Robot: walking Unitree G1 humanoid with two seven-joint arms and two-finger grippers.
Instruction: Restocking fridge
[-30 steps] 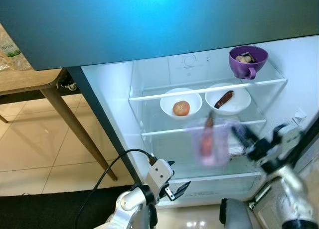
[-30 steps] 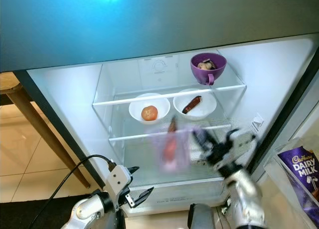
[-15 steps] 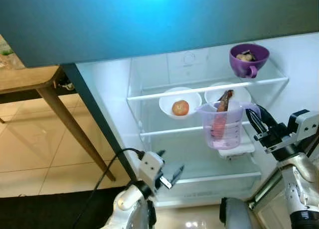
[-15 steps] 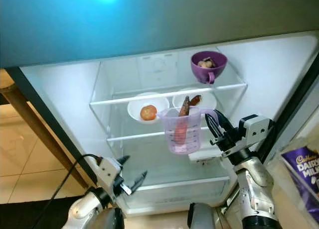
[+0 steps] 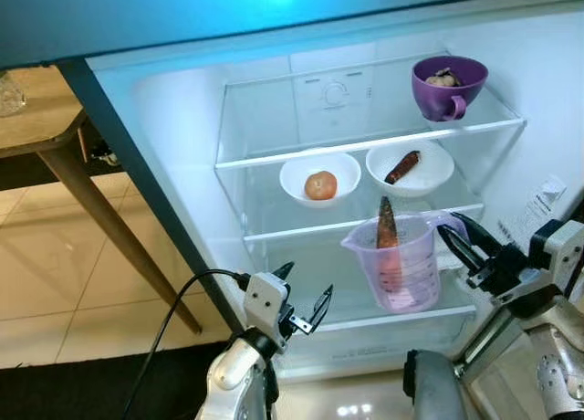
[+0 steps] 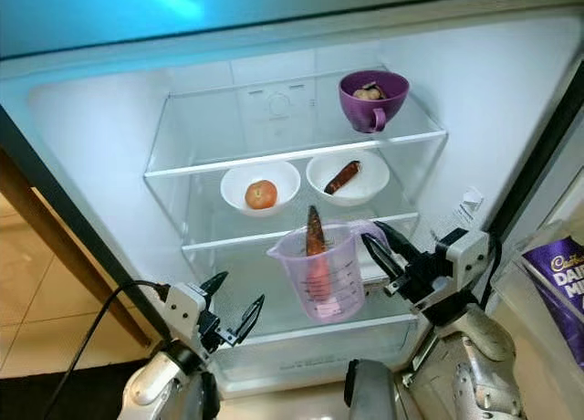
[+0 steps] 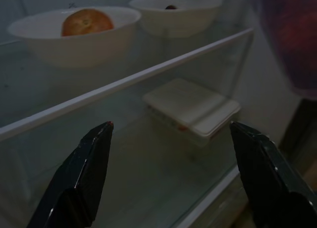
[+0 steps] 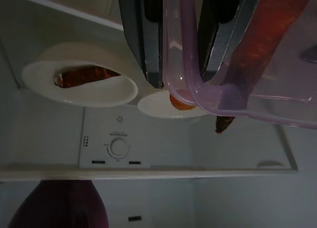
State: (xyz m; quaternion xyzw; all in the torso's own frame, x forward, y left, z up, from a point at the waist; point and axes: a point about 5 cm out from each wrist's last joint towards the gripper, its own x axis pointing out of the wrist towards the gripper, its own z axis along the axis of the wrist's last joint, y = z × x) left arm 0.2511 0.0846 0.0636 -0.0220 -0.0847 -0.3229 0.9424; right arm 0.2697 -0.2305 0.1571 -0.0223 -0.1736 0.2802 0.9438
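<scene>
A wooden table (image 5: 55,137) stands on tiled floor (image 5: 64,274) beside the fridge.

Head views bright, sharp, cyan glare overhead; wrist views dim.

- measuring jug (image 5: 400,265): clear pale-purple plastic, graduated, upright; held by its handle in front of the lower fridge (image 5: 182,146) shelf
- carrot (image 5: 388,242): orange, standing on end inside the jug; dark tip above the rim
</scene>
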